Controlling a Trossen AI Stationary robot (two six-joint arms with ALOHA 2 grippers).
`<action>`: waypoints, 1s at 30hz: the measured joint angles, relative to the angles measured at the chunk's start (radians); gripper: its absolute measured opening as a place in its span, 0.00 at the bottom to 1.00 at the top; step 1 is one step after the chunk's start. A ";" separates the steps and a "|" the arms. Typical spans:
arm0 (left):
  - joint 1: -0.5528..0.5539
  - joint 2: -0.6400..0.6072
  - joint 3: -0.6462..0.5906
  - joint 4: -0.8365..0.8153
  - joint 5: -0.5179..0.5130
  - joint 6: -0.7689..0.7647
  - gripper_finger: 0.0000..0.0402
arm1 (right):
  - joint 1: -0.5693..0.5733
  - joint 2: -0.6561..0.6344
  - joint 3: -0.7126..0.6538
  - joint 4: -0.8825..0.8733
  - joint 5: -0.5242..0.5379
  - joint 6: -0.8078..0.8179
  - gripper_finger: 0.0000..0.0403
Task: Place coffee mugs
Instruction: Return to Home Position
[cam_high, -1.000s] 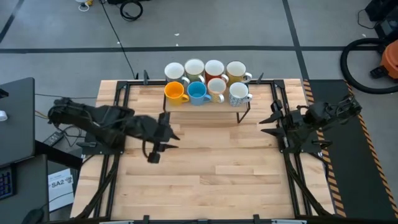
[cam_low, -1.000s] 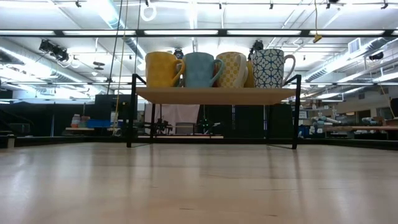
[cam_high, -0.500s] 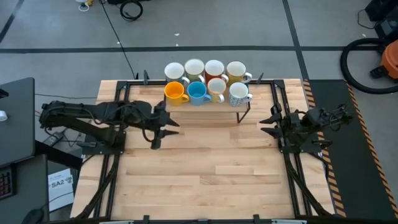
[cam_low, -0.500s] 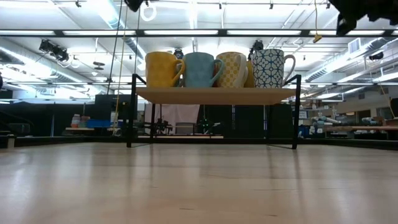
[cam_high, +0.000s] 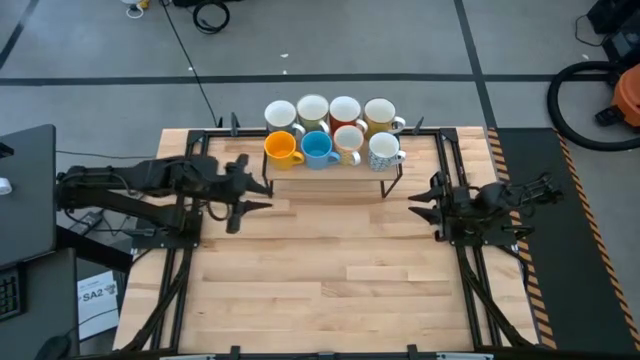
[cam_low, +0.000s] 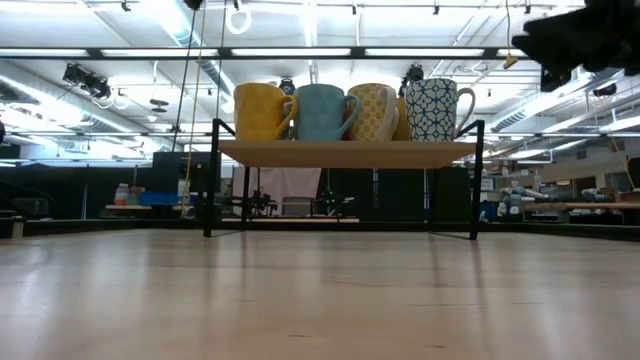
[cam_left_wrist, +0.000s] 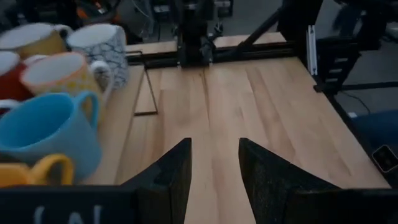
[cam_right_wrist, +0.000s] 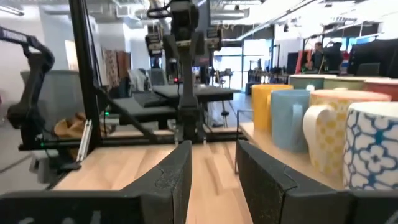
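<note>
Eight coffee mugs stand in two rows on a small raised rack at the table's far edge. The back row is a grey-teal, a green, a red-orange and a yellow one; the front row is orange, blue, cream-patterned and blue-patterned. The low view shows the front row on the rack's board. My left gripper hovers open and empty left of the rack; its wrist view shows the blue mug beside it. My right gripper hovers open and empty right of the rack, its fingers parted.
The rack's black wire legs stand on the wooden table. Black frame rails run along both table sides under the arms. The near half of the tabletop is bare wood. In the low view part of my right arm hangs at the upper right.
My left gripper has swung from mid-table toward the far edge and leftward, ending beside the rack's left end. My right arm has come lower and shifted slightly toward the table's left, entering the low view from above. The mugs have not moved.
</note>
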 joint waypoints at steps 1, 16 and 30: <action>0.004 -0.020 0.000 -0.016 -0.001 0.000 0.35 | 0.000 0.002 -0.006 -0.002 0.000 0.000 0.33; 0.025 -0.168 -0.103 -0.037 0.081 -0.043 0.35 | 0.000 0.001 -0.110 0.059 0.003 0.000 0.33; 0.144 -0.298 -0.520 0.386 0.126 -0.079 0.35 | 0.000 0.001 -0.110 0.069 0.000 0.026 0.33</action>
